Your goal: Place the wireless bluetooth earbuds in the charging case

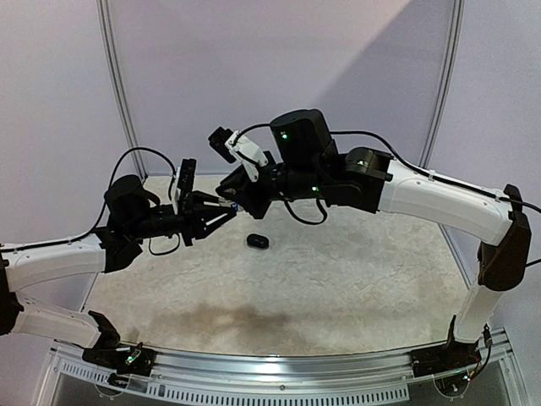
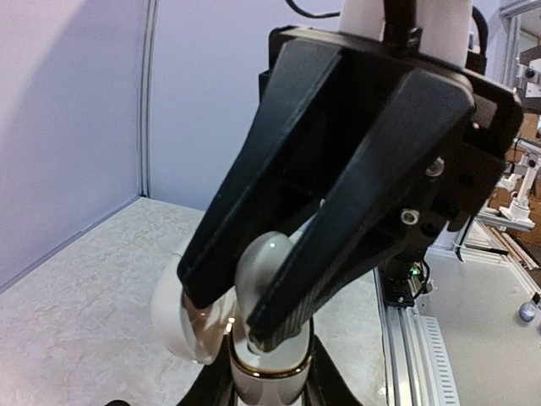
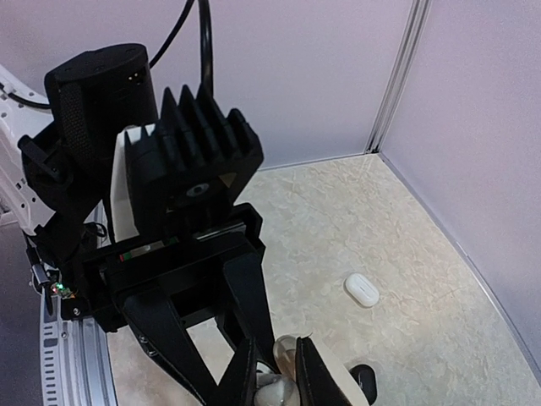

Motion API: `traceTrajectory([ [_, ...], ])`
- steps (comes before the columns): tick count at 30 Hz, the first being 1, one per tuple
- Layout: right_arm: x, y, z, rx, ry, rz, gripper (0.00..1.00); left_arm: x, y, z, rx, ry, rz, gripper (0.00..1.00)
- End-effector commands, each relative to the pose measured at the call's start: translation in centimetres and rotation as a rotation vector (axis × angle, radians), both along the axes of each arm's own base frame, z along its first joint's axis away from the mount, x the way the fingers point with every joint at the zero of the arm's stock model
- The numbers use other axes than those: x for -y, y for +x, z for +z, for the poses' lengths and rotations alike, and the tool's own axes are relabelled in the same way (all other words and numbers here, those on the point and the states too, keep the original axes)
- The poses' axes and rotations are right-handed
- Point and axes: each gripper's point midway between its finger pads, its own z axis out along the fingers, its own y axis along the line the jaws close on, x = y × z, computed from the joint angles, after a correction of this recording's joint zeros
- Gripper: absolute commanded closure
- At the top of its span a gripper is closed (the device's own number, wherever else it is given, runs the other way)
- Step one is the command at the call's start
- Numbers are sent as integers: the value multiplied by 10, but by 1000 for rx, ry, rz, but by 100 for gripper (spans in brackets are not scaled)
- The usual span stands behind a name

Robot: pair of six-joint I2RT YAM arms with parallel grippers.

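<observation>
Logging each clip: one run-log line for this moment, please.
left fingers: shut on charging case | right fingers: pinching white earbud at case mouth

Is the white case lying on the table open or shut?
Shut: the white case lies flat as one closed pebble, no lid raised.

My left arm (image 1: 51,262) and right arm (image 1: 431,199) wear smooth white shells between chunky black joints, and small green lights (image 1: 285,134) glow on the joints. Black cables (image 3: 205,38) loop off my wrists. My fingers (image 2: 363,186) are matte black tapered wedges with small silver screws (image 2: 408,217) near the root. A finned black block (image 3: 199,144) tops one wrist.
</observation>
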Motion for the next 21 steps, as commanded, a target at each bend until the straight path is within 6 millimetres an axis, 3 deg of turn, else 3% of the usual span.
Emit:
traceTrajectory([
  [1,14,-10,-4,-1,-70,35,96,4,-12,22,84,-29,-84,100],
  [21,0,-19,-32,31,-195,123,88,6,-10,22,80,-18,-91,100],
])
